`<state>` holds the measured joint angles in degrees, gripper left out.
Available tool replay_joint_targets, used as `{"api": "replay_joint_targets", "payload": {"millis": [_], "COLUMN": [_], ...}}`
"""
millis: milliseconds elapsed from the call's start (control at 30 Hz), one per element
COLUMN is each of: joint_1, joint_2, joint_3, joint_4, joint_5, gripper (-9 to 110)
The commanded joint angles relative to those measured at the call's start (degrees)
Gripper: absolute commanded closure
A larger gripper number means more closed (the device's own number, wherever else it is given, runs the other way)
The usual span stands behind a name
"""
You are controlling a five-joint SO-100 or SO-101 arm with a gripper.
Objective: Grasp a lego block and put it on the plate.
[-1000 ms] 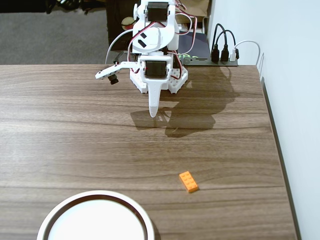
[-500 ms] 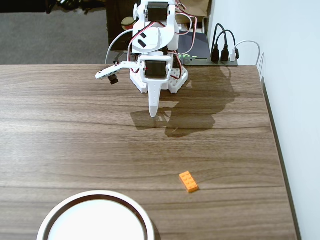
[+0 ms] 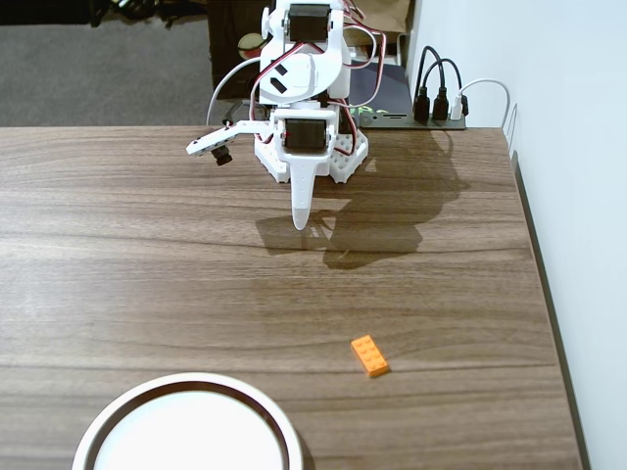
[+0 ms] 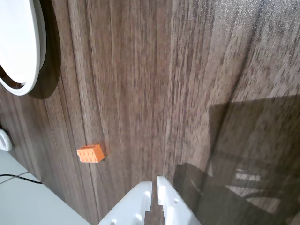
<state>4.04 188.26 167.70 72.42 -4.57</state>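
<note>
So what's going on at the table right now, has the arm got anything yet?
Not yet. The gripper is shut and empty, folded back near the arm's base at the far side of the wooden table in the fixed view. The orange lego block lies untouched on the table, well in front of the arm and just right of the white plate at the near edge. The plate looks empty in the part visible. No grasp has begun.

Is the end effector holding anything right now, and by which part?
Nothing. The end effector is shut and empty; the lego block lies on the table, untouched.
</note>
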Motion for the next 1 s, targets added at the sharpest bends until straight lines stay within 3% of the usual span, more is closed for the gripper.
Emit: {"api": "replay_joint_targets", "payload": {"millis": [0,400,967], "joint_1": [0.2,0.8,1.0], "joint_2": [0.3,-1.1,-15.4], "joint_3": [-0.3,-0.5,-3.6], "joint_4": [0.2,-0.4,-14.8], "joint_5": [0.3,0.7,-6.1], "gripper": [101,101,101]}}
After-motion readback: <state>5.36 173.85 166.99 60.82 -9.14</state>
